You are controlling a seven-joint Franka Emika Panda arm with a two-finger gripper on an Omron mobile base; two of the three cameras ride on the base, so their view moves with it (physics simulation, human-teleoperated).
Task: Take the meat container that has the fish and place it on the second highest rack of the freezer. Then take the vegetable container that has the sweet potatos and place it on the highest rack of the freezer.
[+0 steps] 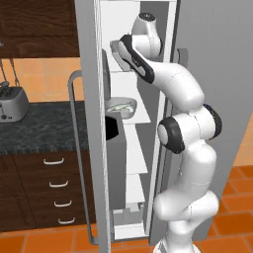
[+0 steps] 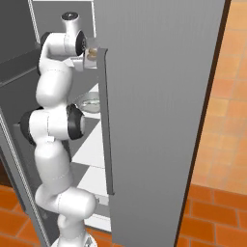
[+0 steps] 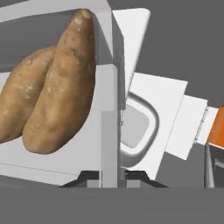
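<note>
Fingers [image 3: 110, 173] clamp the vegetable container [image 3: 65, 170] holding 2 sweet potatoes [image 3: 57, 96].

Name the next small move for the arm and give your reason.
Probably ease the sweet potato container further in over the highest rack, then lower it. The gripper is shut on its wall, held high inside the freezer; the fish container already sits a rack below.

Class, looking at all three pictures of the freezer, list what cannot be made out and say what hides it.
- Gripper: fingertips barely show in the hand view; the container wall covers them.
- Sweet potatoes: left ends cut off by the hand view's edge.
- Lower container: contents too small in the left base view; the arm and door partly hide it in the right base view.
- Top rack: partly hidden behind the arm's wrist in both base views.
</note>
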